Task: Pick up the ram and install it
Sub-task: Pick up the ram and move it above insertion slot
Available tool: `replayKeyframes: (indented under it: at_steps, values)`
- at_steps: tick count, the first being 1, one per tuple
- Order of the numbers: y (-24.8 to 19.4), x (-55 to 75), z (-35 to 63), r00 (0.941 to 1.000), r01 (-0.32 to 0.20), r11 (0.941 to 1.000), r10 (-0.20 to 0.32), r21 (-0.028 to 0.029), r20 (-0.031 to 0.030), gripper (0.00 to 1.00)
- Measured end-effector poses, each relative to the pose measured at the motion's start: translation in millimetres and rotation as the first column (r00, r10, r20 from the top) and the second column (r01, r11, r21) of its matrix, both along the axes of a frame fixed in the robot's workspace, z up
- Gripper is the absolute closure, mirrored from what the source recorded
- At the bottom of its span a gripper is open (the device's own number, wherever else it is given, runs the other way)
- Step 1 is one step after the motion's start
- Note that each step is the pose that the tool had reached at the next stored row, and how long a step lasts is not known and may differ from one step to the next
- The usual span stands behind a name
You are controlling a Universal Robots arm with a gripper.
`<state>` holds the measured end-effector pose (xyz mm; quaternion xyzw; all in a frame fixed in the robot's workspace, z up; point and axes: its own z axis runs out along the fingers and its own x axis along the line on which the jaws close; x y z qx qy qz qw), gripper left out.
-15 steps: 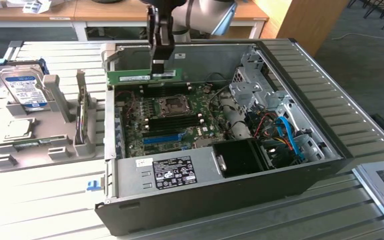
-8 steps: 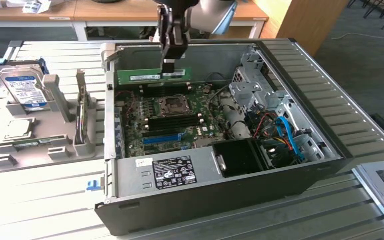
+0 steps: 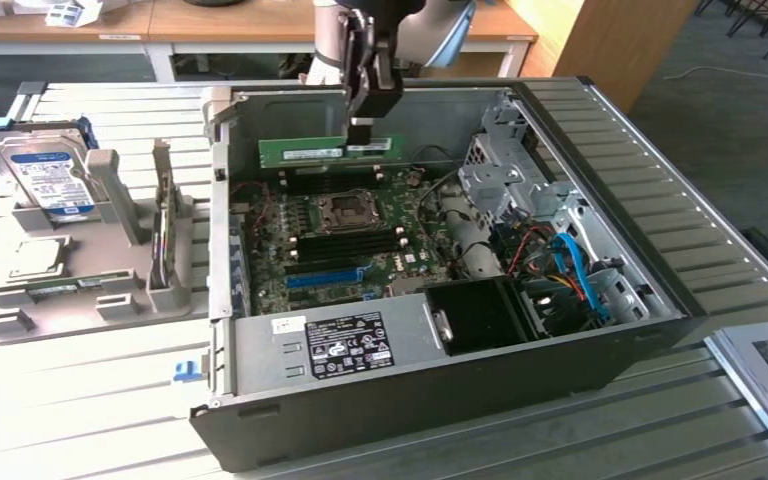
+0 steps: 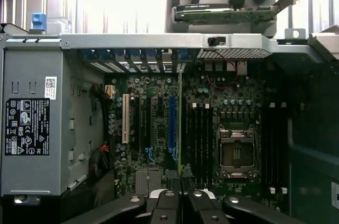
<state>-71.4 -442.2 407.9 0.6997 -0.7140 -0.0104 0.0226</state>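
Observation:
The ram (image 3: 328, 152) is a long green stick with a white sticker. It hangs level over the back part of the open computer case (image 3: 651, 300), above the motherboard (image 3: 337, 240). My gripper (image 3: 361, 127) comes down from above and is shut on the ram's top edge near the end at the exterior view's right. In the wrist view the ram (image 4: 180, 128) shows edge-on as a thin green line running out from my gripper (image 4: 180, 198). It lies over the board between the blue card slot (image 4: 172, 126) and the black memory slots (image 4: 201, 139).
The processor socket (image 3: 348, 208) sits mid-board. The case also holds a power supply (image 3: 344, 345), a metal drive cage (image 3: 518, 180) and blue cables (image 3: 578, 270). At the exterior view's left, a grey fixture (image 3: 91, 290) holds a hard drive (image 3: 48, 180) and a silver processor chip (image 3: 40, 258).

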Motion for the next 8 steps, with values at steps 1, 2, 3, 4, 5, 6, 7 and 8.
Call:
replayKeyframes:
  at_steps: [1, 2, 3, 4, 5, 6, 7, 8]
  values:
    - [0.0, 2.4, 0.0, 1.0, 0.0, 1.0, 0.0, 0.0, 0.0001, 0.88]
    - [0.0, 4.8, 0.0, 1.0, 0.0, 1.0, 0.0, 0.0, 0.0001, 0.88]
    - [0.0, 6.9, 0.0, 1.0, 0.0, 1.0, 0.0, -0.0001, 0.0, 0.88]
    - [0.0, 8.8, 0.0, 1.0, 0.0, 1.0, 0.0, -0.0001, 0.0, 0.88]
    - [0.0, 10.4, 0.0, 1.0, 0.0, 1.0, 0.0, 0.0, 0.0, 0.88]
    - [-0.1, 11.1, 0.0, 1.0, 0.0, 1.0, 0.0, 0.0, 0.0, 0.88]
    - [-0.1, 11.2, 0.0, 1.0, 0.0, 1.0, 0.0, 0.0, 0.0, 0.88]
    - [0.0, 11.2, 0.0, 1.0, 0.0, 1.0, 0.0, 0.0001, 0.0, 0.88]
